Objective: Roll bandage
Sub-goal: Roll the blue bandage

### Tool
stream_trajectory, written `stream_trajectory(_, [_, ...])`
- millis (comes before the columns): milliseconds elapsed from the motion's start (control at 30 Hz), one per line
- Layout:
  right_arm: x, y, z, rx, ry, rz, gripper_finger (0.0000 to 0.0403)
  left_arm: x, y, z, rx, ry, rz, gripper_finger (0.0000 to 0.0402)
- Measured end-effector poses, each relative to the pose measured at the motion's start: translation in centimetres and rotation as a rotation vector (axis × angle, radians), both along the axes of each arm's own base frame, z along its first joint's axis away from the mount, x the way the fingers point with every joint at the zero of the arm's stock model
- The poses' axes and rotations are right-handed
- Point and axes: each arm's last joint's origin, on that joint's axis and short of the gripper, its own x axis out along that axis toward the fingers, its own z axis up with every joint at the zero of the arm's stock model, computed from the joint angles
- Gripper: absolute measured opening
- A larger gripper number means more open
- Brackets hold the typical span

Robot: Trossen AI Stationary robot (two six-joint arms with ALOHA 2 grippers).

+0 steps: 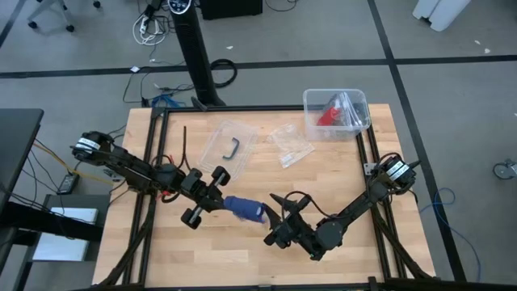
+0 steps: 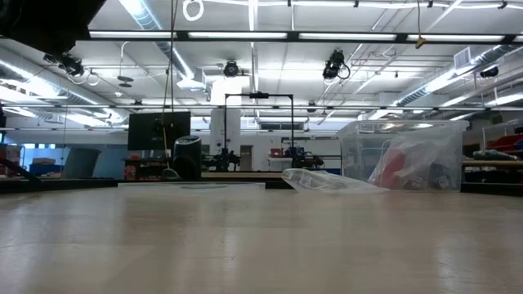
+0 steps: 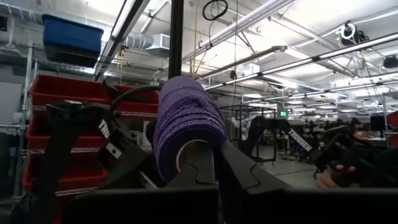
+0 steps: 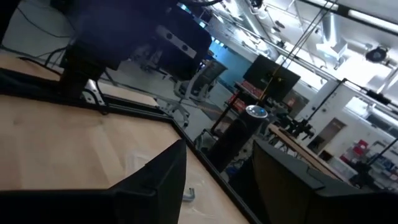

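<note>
Hardly any text, label or number reads clearly in any view. Left wrist view, left of centre: white lettering on a dark arm link (image 3: 107, 132), too skewed to read. Same view, right of centre: white lettering on another dark arm segment (image 3: 301, 140), reading "TROSSEN". Small green sign (image 3: 283, 114) far back, unreadable.

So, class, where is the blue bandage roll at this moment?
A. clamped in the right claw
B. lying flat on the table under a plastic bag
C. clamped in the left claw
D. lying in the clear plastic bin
C: the left claw is shut on the bandage roll, while the right claw stands open beside it.
</note>
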Motion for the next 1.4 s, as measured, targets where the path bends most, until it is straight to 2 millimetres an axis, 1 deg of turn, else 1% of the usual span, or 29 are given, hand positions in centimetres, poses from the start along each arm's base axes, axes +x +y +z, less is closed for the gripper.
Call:
stream_trajectory(267, [-0.1, -0.1, 0.5, -0.051, 0.029, 0.009, 0.0181, 0.0, 0.1, 0.0, 0.013, -0.006, 0.030, 0.0001])
stream_trajectory(633, [-1.9, 2.5, 0.9, -0.101, 0.002, 0.165, 0.0176, -0.2, 0.4, 0.6, -0.024, -0.072, 0.115, 0.0001])
stream_trajectory(700, [-2.0, 2.7, 1.0, -0.084, -0.035, 0.198, 0.0172, -0.2, 0.4, 0.6, -0.023, -0.074, 0.116, 0.0001])
stream_trajectory(767, [-2.0, 2.7, 1.1, -0.016, -0.118, 0.241, 0.0168, -0.2, 0.4, 0.6, 0.004, -0.087, 0.113, 0.0001])
stream_trajectory(833, [-1.7, 2.5, 1.2, 0.081, -0.216, 0.277, 0.0163, -0.2, 0.3, 0.6, 0.037, -0.104, 0.106, 0.0001])
stream_trajectory(900, [-1.5, 2.3, 1.2, 0.150, -0.277, 0.290, 0.0159, -0.3, 0.2, 0.6, 0.062, -0.117, 0.094, 0.0001])
stream_trajectory(967, [-1.4, 2.1, 1.1, 0.187, -0.308, 0.300, 0.0156, -0.3, 0.2, 0.6, 0.077, -0.125, 0.075, 0.0001])
stream_trajectory(1033, [-1.2, 1.9, 0.8, 0.211, -0.346, 0.359, 0.0154, -0.3, 0.1, 0.6, 0.084, -0.128, 0.063, 0.0001])
stream_trajectory(1167, [-0.6, 1.1, 0.4, 0.237, -0.420, 0.478, 0.0154, -0.3, 0.1, 0.6, 0.093, -0.133, 0.068, 0.0001])
stream_trajectory(1333, [0.6, -0.5, -0.2, 0.209, -0.434, 0.590, 0.0153, -0.4, 0.0, 0.6, 0.108, -0.143, 0.060, 0.0001])
stream_trajectory(1400, [0.9, -0.9, -0.2, 0.203, -0.436, 0.590, 0.0150, -0.4, 0.0, 0.6, 0.109, -0.143, 0.059, 0.0001])
